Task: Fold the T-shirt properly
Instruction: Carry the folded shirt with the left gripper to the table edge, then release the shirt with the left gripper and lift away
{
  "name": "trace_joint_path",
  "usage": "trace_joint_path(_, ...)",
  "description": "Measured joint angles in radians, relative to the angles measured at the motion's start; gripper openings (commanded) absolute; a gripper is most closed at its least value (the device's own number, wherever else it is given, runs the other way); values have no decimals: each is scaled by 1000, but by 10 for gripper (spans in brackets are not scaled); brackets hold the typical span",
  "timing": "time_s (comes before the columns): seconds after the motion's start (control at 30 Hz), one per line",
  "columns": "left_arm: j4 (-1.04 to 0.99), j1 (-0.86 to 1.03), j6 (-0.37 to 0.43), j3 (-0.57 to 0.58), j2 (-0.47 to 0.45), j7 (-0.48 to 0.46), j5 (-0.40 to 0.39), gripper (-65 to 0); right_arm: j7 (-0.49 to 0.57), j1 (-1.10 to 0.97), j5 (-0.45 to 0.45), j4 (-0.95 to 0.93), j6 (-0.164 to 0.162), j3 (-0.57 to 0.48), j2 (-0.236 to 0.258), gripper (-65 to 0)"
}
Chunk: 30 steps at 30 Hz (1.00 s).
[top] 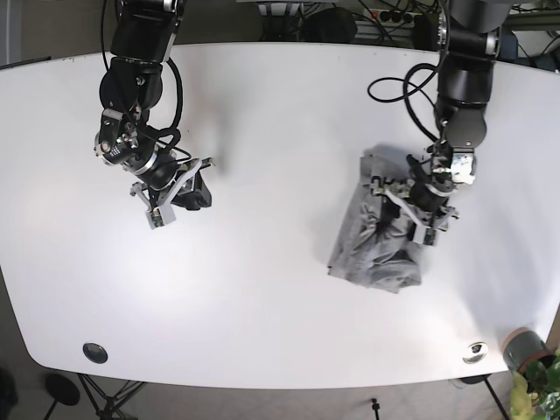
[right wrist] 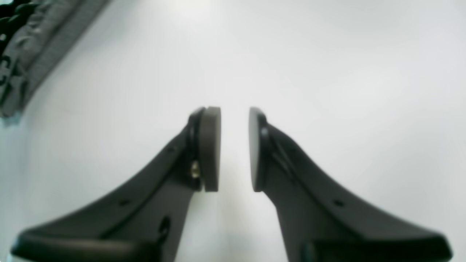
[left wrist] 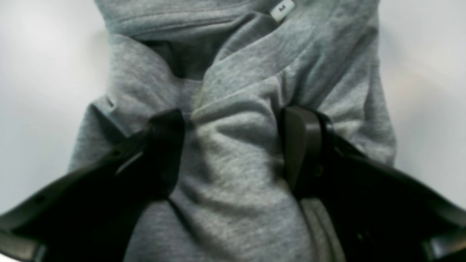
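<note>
Grey cloth fills most of the left wrist view: it is the T-shirt (left wrist: 236,153), soft and bunched up in thick folds. The left gripper (left wrist: 233,145) sits down on it with its jaws wide apart, one dark finger on each side of a raised fold. The fingers (left wrist: 302,145) touch the cloth, but they are not squeezing it together. A small white tag (left wrist: 282,9) shows near the top edge of that view. The letters on it are too blurry to read.

In the base view the T-shirt (top: 376,245) lies in a crumpled heap on the white table (top: 262,289), on the side of the left arm. The arm covers part of the heap, so its upper edge is hard to see.

The right gripper (right wrist: 235,149) is well apart from the shirt, over bare table. Its jaws are a little way apart, with a thin gap between the two flat pads (right wrist: 210,149), and nothing is between them. In the top corner of the right wrist view there is a strip of grey fabric, cut off by the edge and blurry. In the base view the right gripper (top: 175,197) looks small and dark, and its jaws are hard to make out there.
</note>
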Motion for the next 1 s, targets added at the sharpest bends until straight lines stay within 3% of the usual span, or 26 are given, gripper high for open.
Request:
trace_joint_path(0.23,-103,-31,-11,-3,-132,-18,-5,-268,0,0,0,0,0,0,0,-530)
trace_joint_path(0.47,-258,-17,-16,-85,-279,-93,21,-268,-7,-16,0,62,0,-1,0,-530)
trace_joint_path(0.57,-327,-9,-61,-132,-337,-103,37,-268,-8,-26,0,93,0,-2,-1,-530)
trace_joint_path(0.7,-392,-3,-124,-152,-384,-119,43,-268,-10,-32,0,117,0,-3,-1,-530)
trace_joint_path(1.0,-431,52,-132,-151,-467,-170,69,-268,-11,-80,0,171,0,-3,-1,-530)
